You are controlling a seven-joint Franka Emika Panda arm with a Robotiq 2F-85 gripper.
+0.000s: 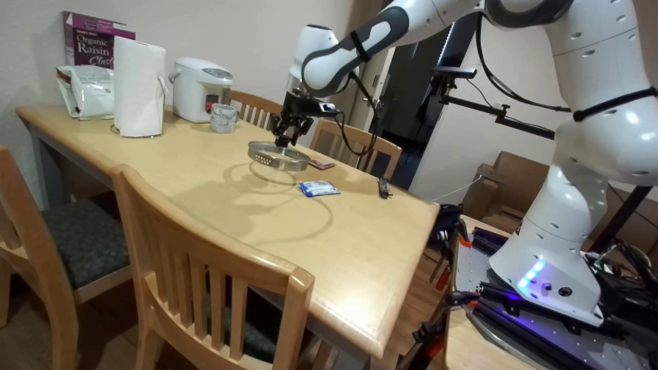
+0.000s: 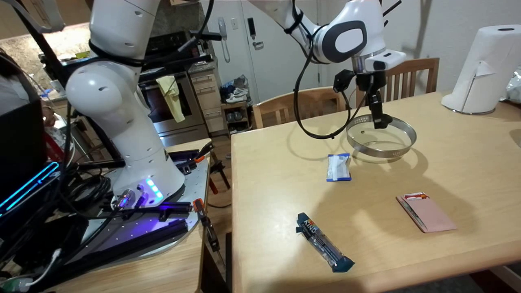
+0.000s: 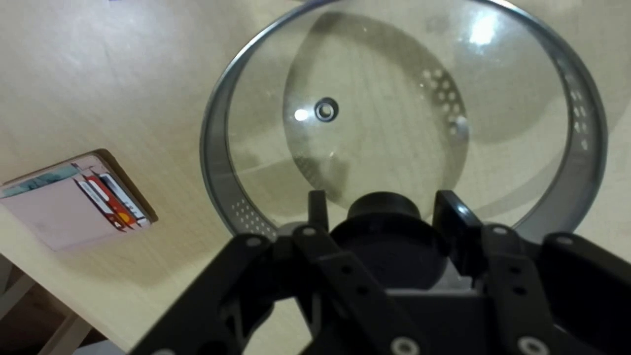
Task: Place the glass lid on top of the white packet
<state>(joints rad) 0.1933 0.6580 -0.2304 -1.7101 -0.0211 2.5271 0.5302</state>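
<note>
The glass lid [image 1: 280, 162], clear with a metal rim, hangs a little above the table in both exterior views [image 2: 378, 152]. My gripper [image 1: 284, 139] holds it by its dark knob, which sits between the two fingers in the wrist view [image 3: 382, 199]. The lid's rim [image 3: 216, 148] fills much of the wrist view. The white packet [image 1: 320, 188], with blue ends, lies flat on the table. In an exterior view the packet [image 2: 338, 167] is just beside the lid, on the robot base's side, and apart from it. The packet is out of the wrist view, apart from perhaps a blue sliver at the top edge.
On the table [image 1: 360, 288] lie a pink card wallet [image 2: 427, 213] and a dark snack bar [image 2: 324, 243]. A paper towel roll [image 1: 139, 87], a water boiler [image 1: 200, 90] and a grey cup [image 1: 223, 118] stand farther along. Chairs [image 1: 205, 246] line the table's sides.
</note>
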